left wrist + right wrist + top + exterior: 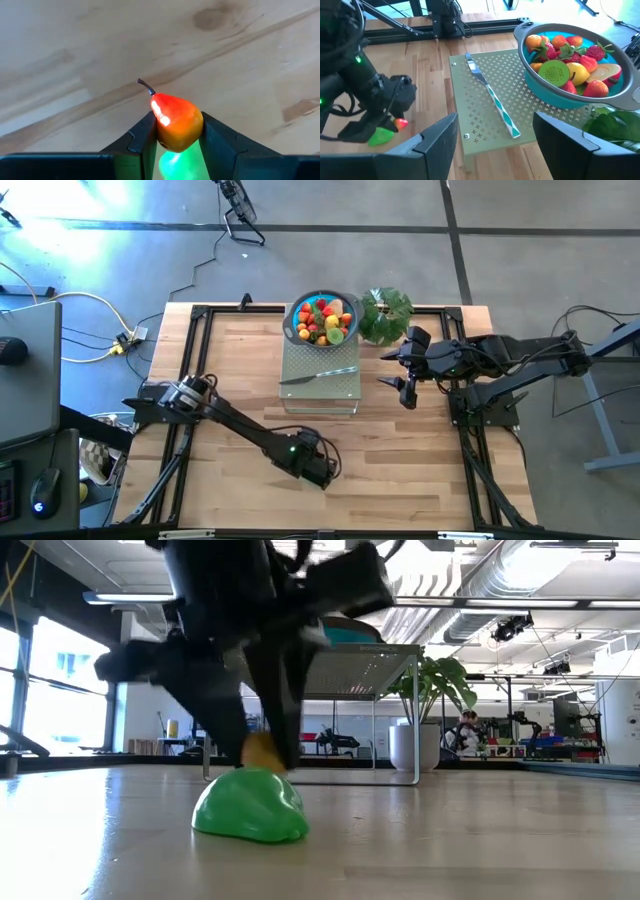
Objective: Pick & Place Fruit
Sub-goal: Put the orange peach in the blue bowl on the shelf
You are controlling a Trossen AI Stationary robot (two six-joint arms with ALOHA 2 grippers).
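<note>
Red-orange toy pear (176, 121) with dark stem | on pale wooden counter (230, 380), beside a green toy fruit (250, 807) | left pincer (177, 131) closed narrow on pear | right pincer (495, 135) wide, empty, near perforated metal stand (490, 107) | risk: rounded body may squirt from fingers | long axis level, stem points away from wrist

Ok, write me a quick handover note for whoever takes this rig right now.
Left tool: at the table's near edge, its fingers against both sides of a red-orange pear; a green fruit lies right beside it.
Right tool: open, empty, hovering right of the perforated stand.
Blue bowl sits at the stand's far end, full of fruit; a knife lies on the stand.
Left: lift the pear; where it goes isn't evident here.
</note>
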